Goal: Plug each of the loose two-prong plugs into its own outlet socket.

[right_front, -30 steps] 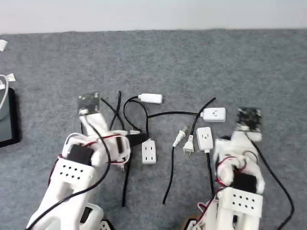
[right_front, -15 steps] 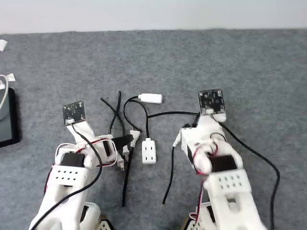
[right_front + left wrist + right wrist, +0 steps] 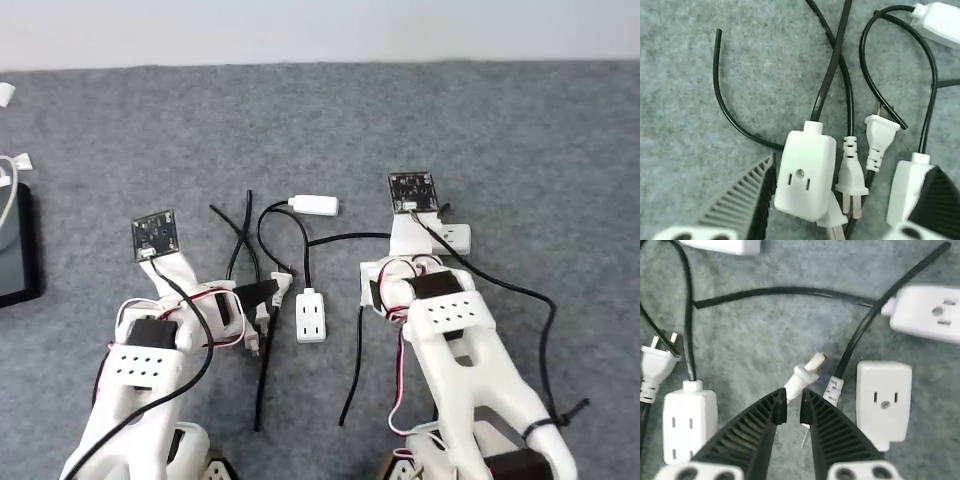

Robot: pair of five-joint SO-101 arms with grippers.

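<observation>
In the right wrist view my right gripper [image 3: 794,407] is nearly shut above two small white two-prong plugs [image 3: 802,375], and one prong shows below the fingers. Beside it lie a white outlet [image 3: 885,400] and a second outlet [image 3: 930,310]. My left gripper [image 3: 852,170] stands open over a white outlet block [image 3: 805,175], with two loose plugs [image 3: 852,175] [image 3: 881,137] and another outlet [image 3: 907,192] between its fingers. From above, the left gripper [image 3: 262,298] sits beside the three-way outlet [image 3: 310,316]. The right arm [image 3: 420,290] covers the plugs.
Black cords [image 3: 355,370] criss-cross the grey mat between the arms. A white adapter [image 3: 315,205] lies farther back. A dark flat device [image 3: 15,250] sits at the left edge. The mat's back half is open.
The right arm swung forward and left from its drawn-back pose, and now stands over the two plugs near the middle. The left arm shifted slightly left a second ago, then stayed still.
</observation>
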